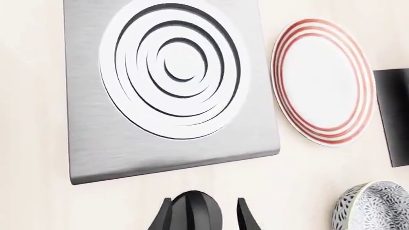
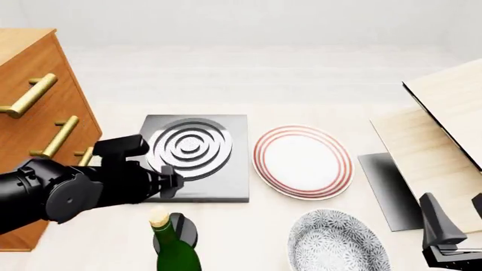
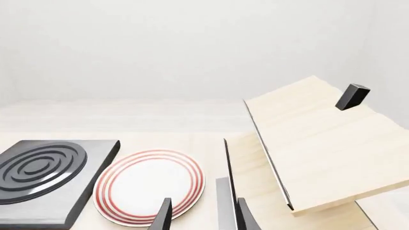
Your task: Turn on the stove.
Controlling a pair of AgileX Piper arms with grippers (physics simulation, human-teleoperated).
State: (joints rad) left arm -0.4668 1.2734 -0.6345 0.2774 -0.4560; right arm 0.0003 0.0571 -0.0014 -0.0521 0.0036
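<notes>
The stove [image 2: 197,155] is a flat dark-grey square slab with concentric silver-white rings, lying left of the table's middle. It fills the left wrist view [image 1: 172,81] and shows in the right wrist view [image 3: 45,175]. My left gripper [image 2: 173,184] hovers over the stove's near left edge. In its wrist view the left gripper [image 1: 203,218] stands open, short of the slab's near edge. A black rounded object [image 1: 193,211] shows between its fingers; I cannot tell what it is. My right gripper [image 2: 455,213] is open and empty at the near right, far from the stove.
A white plate with red rim rings [image 2: 303,162] lies right of the stove. A patterned bowl [image 2: 335,243] and a green corked bottle [image 2: 171,248] stand near the front. A dark flat panel [image 2: 388,189] and tilted wooden boards [image 2: 444,130] are at the right, a wooden dresser [image 2: 38,113] at the left.
</notes>
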